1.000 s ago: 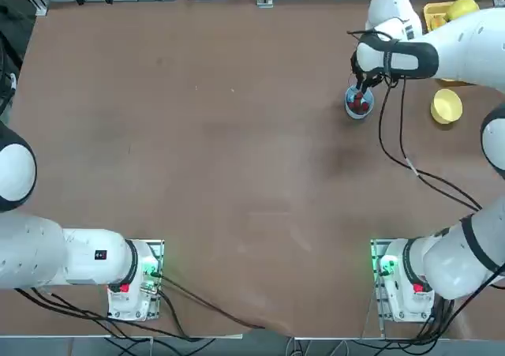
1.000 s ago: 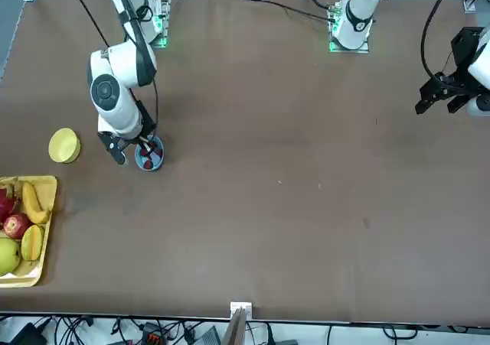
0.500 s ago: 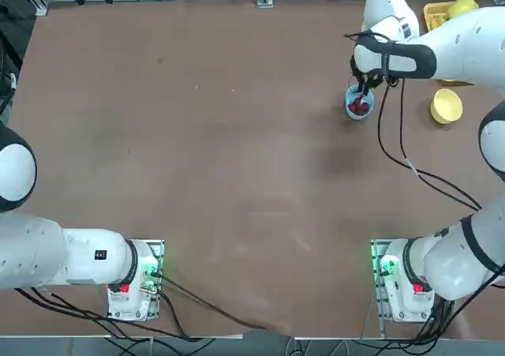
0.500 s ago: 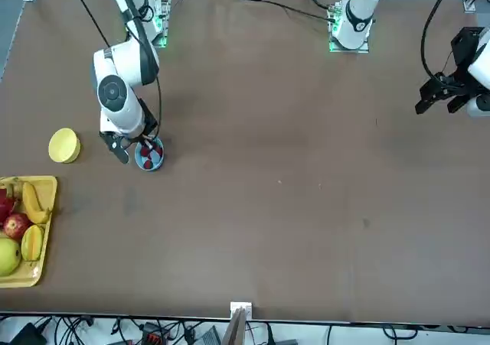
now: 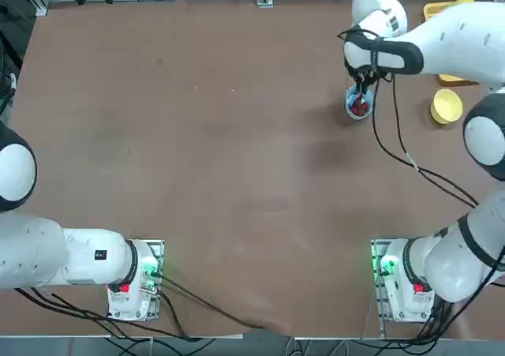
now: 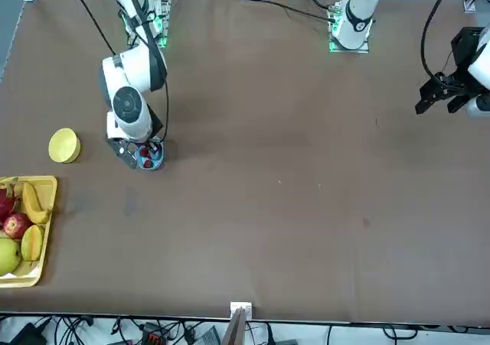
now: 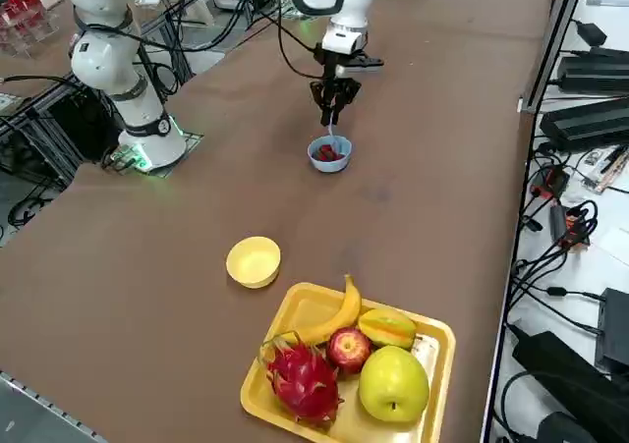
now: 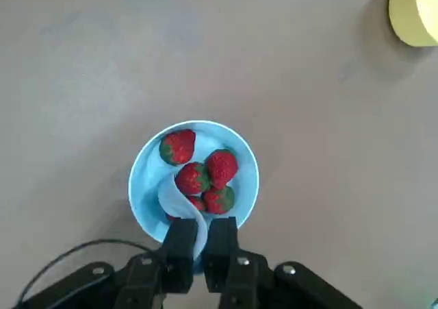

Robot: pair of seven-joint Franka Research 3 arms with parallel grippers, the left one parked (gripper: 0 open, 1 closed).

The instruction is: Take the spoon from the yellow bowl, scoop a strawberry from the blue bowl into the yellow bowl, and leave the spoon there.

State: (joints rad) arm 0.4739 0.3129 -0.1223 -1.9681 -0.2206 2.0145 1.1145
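The right gripper [image 8: 200, 244], clamped on the spoon [image 8: 183, 203], hangs directly over the blue bowl [image 8: 140, 189] near the yellow bowl, spoon scoop dipped under the strawberries [image 8: 205, 179], its handle rising toward the fingers.

Pincer [image 7: 333, 109] holds spoon [image 7: 331, 137] over blue bowl [image 7: 329, 155].

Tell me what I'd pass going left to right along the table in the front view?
Yellow fruit tray → yellow bowl → right end effector holding the spoon, shut, over the blue bowl of strawberries.
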